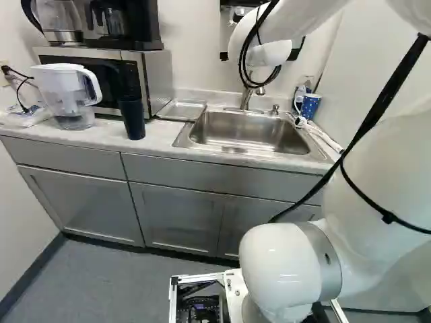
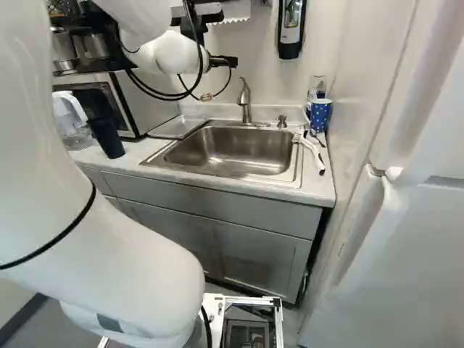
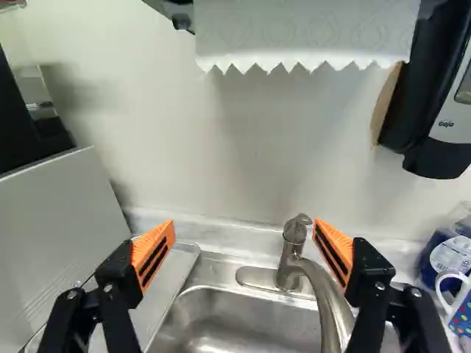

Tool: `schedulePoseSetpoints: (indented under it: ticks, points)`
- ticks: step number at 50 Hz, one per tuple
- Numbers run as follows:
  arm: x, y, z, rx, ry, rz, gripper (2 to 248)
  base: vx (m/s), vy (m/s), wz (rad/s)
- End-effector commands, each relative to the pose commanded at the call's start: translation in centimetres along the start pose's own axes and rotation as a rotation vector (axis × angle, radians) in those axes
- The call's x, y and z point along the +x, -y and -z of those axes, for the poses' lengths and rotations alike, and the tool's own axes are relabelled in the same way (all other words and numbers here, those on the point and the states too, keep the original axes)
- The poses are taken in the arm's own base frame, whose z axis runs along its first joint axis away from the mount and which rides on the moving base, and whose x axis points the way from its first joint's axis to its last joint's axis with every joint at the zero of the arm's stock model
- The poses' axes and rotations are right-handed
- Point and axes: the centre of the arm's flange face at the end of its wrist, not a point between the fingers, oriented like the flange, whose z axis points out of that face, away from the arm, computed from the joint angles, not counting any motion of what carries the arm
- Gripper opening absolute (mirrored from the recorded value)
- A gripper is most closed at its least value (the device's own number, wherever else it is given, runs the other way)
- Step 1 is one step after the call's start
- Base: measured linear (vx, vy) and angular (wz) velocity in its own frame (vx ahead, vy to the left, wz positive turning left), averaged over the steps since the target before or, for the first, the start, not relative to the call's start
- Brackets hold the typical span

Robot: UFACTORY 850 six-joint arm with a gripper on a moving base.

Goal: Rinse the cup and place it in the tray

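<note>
You have the gripper (image 3: 244, 226) spread wide, its orange pads (image 3: 153, 254) well apart with nothing grasped between them. Ahead, the tap (image 3: 294, 246) shows in the gap, nearer one finger, so it's the first thing you could knock. The sink (image 2: 232, 151) is below, with the metal tray (image 1: 182, 110) beside it, towards the microwave (image 1: 153, 79).

Your likely cup is the dark tumbler (image 1: 132, 120), upright on the counter in front of the microwave — I'm judging by its plain shape, because a spotted mug (image 2: 320, 114) stands at the sink's other side and could also fit the task.

The tumbler looks light and fairly stiff, probably plastic; its smooth wall will likely turn slippery once wet. Take it around the middle, one pad each side, firmly but without crushing, and leave the rim free for the water. If you mean the mug, treat it as heavier and breakable, and mind its handle.

The left base view gives you the tumbler whole, which the wrist view doesn't show at all. The right base view shows the tap's full outline, partly hidden behind the arm in the left base view. It also shows the soap dispenser (image 2: 291, 29) on the wall — partly hidden in the left base view.
</note>
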Motion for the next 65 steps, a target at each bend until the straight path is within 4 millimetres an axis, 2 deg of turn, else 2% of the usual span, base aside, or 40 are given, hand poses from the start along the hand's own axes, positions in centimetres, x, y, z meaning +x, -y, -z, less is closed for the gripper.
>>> schedulePoseSetpoints:
  ticks: [31,65]
  points:
    - [-0.3,-0.9,-6.2,-0.022,0.134,-0.029,247,0.0,0.0,0.0]
    - [-0.9,-0.9,-12.3,-0.026,0.267,-0.062,247,0.0,0.0,0.0]
